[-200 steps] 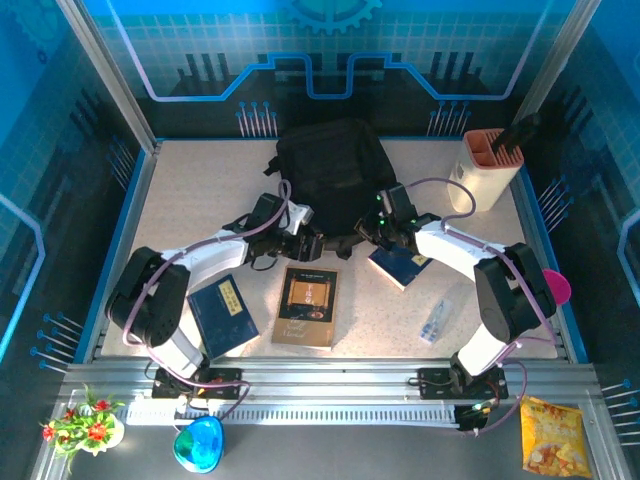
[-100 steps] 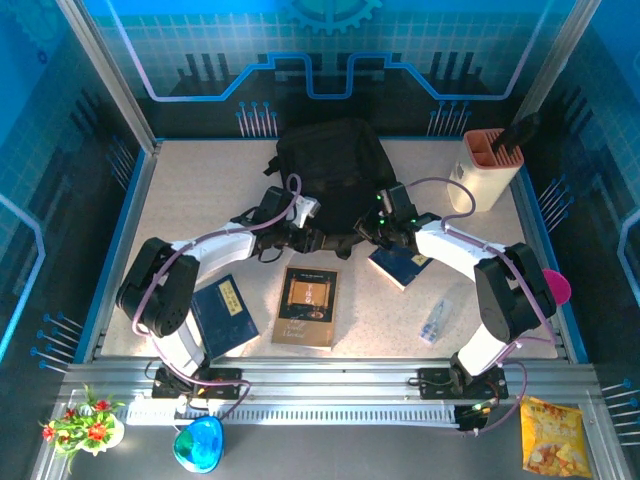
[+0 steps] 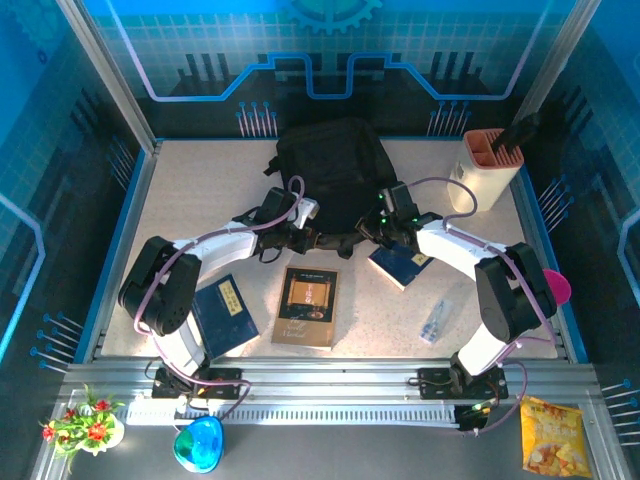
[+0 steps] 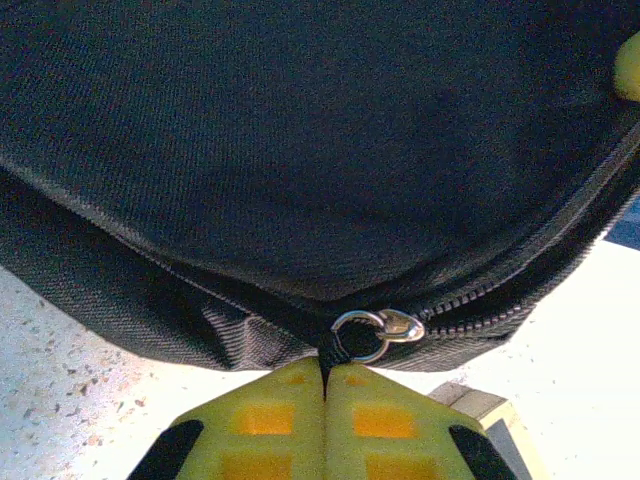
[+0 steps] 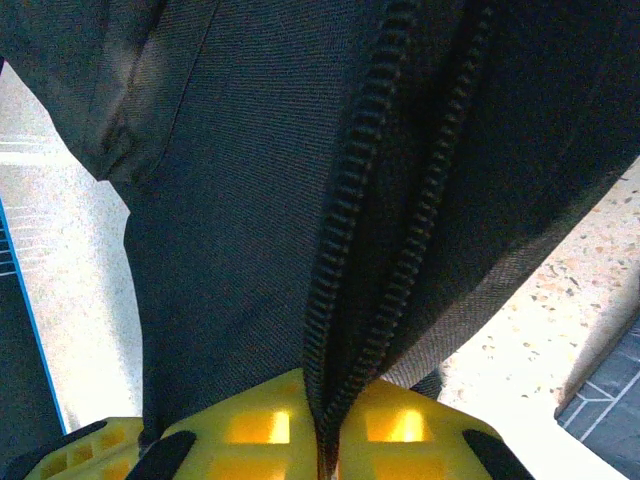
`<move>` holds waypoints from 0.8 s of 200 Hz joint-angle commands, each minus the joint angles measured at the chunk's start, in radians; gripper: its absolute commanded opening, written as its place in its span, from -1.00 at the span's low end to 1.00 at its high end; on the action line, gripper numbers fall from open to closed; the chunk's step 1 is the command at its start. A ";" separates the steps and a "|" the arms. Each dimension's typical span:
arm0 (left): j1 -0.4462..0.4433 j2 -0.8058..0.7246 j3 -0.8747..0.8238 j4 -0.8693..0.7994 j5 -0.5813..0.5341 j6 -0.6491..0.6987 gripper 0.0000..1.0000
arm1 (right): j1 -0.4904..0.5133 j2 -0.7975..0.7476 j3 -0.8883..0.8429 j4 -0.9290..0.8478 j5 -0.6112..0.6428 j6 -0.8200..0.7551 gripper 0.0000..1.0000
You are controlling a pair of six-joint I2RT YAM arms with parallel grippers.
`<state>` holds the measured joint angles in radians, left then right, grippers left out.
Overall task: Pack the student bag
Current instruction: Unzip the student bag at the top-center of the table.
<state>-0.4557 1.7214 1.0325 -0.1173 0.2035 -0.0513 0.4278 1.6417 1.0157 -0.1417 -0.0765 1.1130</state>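
The student bag (image 3: 330, 170) lies mid-bench (image 3: 190, 190), toward the far side. Our right hand (image 5: 322, 405) is clenched on its zipper seam. Our left hand (image 4: 325, 375) is clenched just under the zipper ring (image 4: 378, 332); whether it pinches the pull, we cannot tell. We judge it best to anchor with the right and draw the left smoothly along the track.
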 commanded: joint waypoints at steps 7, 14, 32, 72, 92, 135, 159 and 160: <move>0.001 -0.017 -0.009 -0.035 -0.054 0.027 -1.00 | -0.024 -0.028 0.018 -0.002 0.012 -0.019 -0.79; 0.002 -0.016 -0.008 -0.031 -0.060 0.024 -1.00 | -0.024 -0.030 0.019 -0.002 0.012 -0.018 -0.79; 0.002 -0.008 0.002 -0.035 -0.099 0.019 -1.00 | -0.026 -0.036 0.017 -0.003 0.009 -0.021 -0.79; 0.018 0.047 0.045 -0.093 -0.216 -0.009 -1.00 | -0.039 -0.054 0.006 -0.007 0.018 -0.021 -0.80; 0.022 0.067 0.061 -0.127 -0.245 -0.016 -1.00 | -0.044 -0.057 0.004 -0.012 0.021 -0.024 -0.80; 0.038 0.104 0.113 -0.211 -0.236 -0.041 -1.00 | -0.058 -0.074 -0.012 -0.024 0.040 -0.025 -0.81; 0.048 0.109 0.142 -0.245 -0.274 -0.041 -1.00 | -0.076 -0.093 -0.030 -0.026 0.041 -0.028 -0.81; 0.049 0.109 0.142 -0.245 -0.274 -0.042 -1.00 | -0.077 -0.094 -0.030 -0.025 0.041 -0.028 -0.81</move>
<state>-0.4446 1.8145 1.1461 -0.2409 0.0311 -0.0750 0.3977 1.6135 1.0035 -0.1455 -0.0868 1.1057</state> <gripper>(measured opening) 0.051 0.097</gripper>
